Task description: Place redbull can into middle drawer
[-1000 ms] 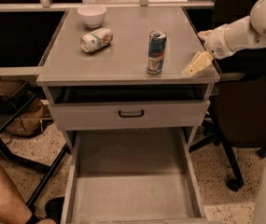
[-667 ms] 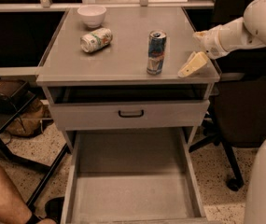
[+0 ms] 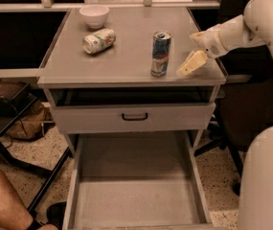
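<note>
Camera view looks down on a grey metal cabinet [image 3: 126, 63] with a flat top. The redbull can [image 3: 161, 54], a tall slim blue-and-silver drink can with a red mark, stands upright near the top's front edge, right of centre. The cream-coloured gripper [image 3: 191, 64], on a white arm [image 3: 241, 28] reaching in from the right, hangs low over the top just beside the can on its right and does not touch it. Whether it is open or closed I cannot tell from this angle.

The middle drawer [image 3: 136, 176], a wide, deep grey tray with a plain floor, is pulled out below with nothing in it. Above it sits a grey drawer front with a black handle [image 3: 134, 116]. A shorter white-and-green can [image 3: 98, 40] lies on its side at the top's back left, near a small white bowl [image 3: 94, 15].
</note>
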You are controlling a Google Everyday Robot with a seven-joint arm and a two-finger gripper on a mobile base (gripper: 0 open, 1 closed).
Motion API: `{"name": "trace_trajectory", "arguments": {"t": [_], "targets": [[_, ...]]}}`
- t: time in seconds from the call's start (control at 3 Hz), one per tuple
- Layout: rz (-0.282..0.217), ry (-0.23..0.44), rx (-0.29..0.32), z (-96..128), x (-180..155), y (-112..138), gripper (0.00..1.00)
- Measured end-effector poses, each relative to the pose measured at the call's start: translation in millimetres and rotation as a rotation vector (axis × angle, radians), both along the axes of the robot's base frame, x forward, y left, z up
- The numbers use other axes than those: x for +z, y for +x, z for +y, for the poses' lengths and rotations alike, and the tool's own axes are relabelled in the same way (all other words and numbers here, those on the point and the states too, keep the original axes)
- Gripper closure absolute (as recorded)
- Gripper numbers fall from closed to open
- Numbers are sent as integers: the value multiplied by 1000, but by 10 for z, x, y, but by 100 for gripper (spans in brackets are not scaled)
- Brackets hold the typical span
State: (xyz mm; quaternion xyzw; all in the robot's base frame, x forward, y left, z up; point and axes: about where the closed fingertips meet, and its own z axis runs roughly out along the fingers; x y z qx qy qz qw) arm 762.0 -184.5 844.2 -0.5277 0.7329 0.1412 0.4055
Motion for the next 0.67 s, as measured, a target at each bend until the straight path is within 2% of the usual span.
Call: {"name": "trace_trajectory", "arguments": {"t": [0.67], "targets": [[91, 75, 62, 63, 229, -339, 0]]}}
